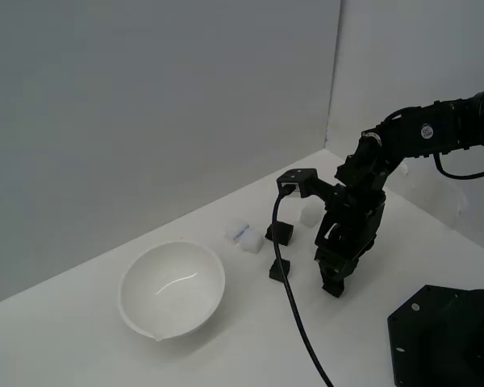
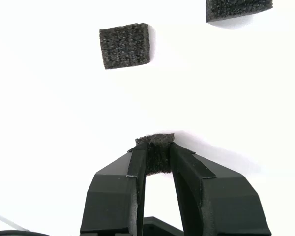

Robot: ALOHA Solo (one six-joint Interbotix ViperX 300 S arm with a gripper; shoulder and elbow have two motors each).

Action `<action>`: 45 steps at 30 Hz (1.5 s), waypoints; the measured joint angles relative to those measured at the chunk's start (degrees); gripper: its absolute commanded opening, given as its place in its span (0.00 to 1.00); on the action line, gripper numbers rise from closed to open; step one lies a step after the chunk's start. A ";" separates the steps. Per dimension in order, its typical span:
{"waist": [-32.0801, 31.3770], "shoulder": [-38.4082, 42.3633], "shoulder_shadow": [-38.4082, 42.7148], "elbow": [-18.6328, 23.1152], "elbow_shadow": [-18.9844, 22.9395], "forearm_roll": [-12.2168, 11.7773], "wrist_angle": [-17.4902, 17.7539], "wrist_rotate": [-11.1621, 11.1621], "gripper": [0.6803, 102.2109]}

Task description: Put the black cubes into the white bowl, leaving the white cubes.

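Note:
My gripper [image 1: 334, 284] is lowered to the white table and shut on a black cube [image 2: 155, 139], which is pinched between its fingers [image 2: 137, 167] in the wrist view. Two more black cubes [image 1: 280, 234] [image 1: 279, 268] lie on the table between the gripper and the white bowl [image 1: 171, 289]; the wrist view shows them as well [image 2: 125, 45] [image 2: 238, 9]. The bowl stands upright and holds nothing, at the exterior view's left. A white cube [image 1: 239, 234] with a bluish mark lies behind the bowl, and another white cube [image 1: 308, 214] sits by the arm.
A black cable [image 1: 294, 310] runs from the wrist down across the table to the front. A black base plate [image 1: 445, 339] fills the lower corner at the exterior view's right. Pale walls enclose the back of the table.

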 measured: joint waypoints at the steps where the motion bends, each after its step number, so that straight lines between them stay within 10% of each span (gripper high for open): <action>1: 0.00 0.70 0.70 -0.09 -0.09 0.00 0.44 0.00 0.09; 24: -4.66 12.04 12.22 -15.29 -15.21 -1.58 8.44 -3.08 0.09; 45: -22.06 -1.49 -1.41 -26.02 -25.84 -11.07 -1.49 -4.57 0.09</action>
